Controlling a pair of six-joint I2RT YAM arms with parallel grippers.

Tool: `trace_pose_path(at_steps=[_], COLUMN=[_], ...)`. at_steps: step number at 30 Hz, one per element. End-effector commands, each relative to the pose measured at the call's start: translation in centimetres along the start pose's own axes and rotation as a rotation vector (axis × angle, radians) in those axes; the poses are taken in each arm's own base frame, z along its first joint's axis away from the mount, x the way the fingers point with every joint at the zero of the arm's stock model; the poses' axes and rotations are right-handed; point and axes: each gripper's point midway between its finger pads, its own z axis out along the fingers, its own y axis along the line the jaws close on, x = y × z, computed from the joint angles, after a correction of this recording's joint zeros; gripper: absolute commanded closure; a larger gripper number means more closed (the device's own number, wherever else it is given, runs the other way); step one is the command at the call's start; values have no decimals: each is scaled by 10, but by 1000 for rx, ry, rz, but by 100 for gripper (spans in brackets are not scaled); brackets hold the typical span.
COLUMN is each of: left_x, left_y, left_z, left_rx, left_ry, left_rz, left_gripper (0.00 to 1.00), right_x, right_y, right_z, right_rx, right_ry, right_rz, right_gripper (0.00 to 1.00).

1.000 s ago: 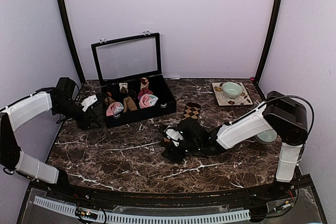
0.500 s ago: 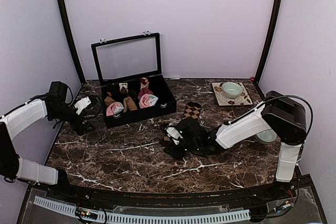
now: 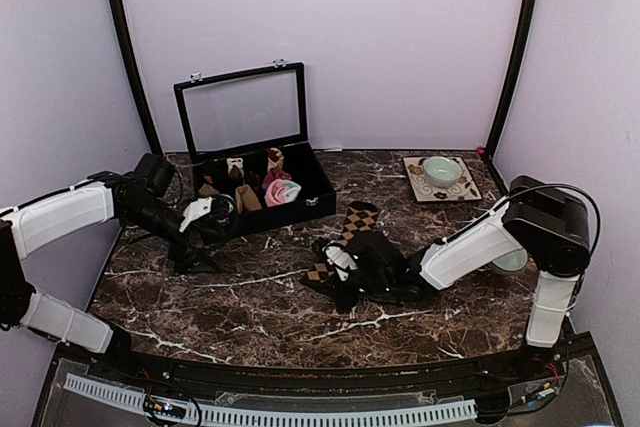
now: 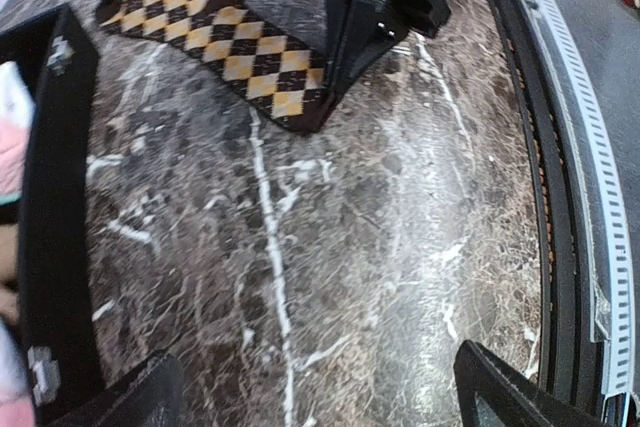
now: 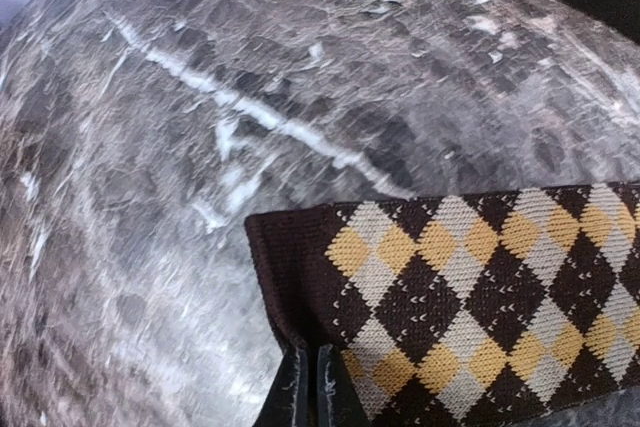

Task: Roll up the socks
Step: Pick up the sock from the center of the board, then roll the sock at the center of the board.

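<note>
Two arms reached over the marble table (image 3: 250,297), one from each lower side of the overhead frame. The right gripper (image 3: 322,273) sat low near the centre, and its jaws were pressed together on the cuff end of the brown diamond-checked sock (image 3: 352,227). In its own wrist view the two fingers (image 5: 292,387) met at the bottom edge of the frame, right on the sock's dark hem. The checked fabric spread away to the right from there.

The sock lay flat on the marble. In the overhead view it ran from the centre up and to the right, and its far end stopped near the right corner of the black box (image 3: 318,187) without touching it.

The left gripper (image 3: 207,227) was at the middle left of that view, just in front of the box, with its jaws spread wide. In its wrist view the fingertips (image 4: 500,392) sat in the two bottom corners with only bare marble between them. The brown sock showed at the upper left of that frame, and the right gripper came down onto its nearer end.

The pink sock (image 3: 280,191), with a mint patch, sat bunched inside the right part of the open box. A pale green bowl (image 3: 441,168) stood on a patterned tile (image 3: 415,187) at the upper right.
</note>
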Motion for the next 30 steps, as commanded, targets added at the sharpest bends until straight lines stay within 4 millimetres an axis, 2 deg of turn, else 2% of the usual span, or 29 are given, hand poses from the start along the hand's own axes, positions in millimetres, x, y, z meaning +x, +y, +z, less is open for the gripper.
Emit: trace_pose_path(at_steps=[1, 7, 14, 19, 24, 30], left_x=[-10, -19, -56, -67, -75, -78], left_y=[-24, -42, -70, -80, -81, -67], left_z=[31, 70, 114, 145, 172, 198], left_rx=[159, 280, 380, 400, 398, 346], left_ry=[15, 81, 80, 81, 100, 114], left_rz=[56, 153, 261, 311, 370, 380], left_gripper=[5, 13, 24, 35, 47, 60], right_x=[28, 28, 51, 65, 69, 78], right_y=[13, 19, 10, 3, -1, -2], right_z=[-14, -32, -27, -28, -31, -30], right_rx=[-117, -248, -240, -234, -251, -269], right_ry=[78, 80, 175, 205, 209, 235], right_rz=[108, 254, 325, 390, 439, 471], right_gripper=[100, 100, 100, 100, 100, 100])
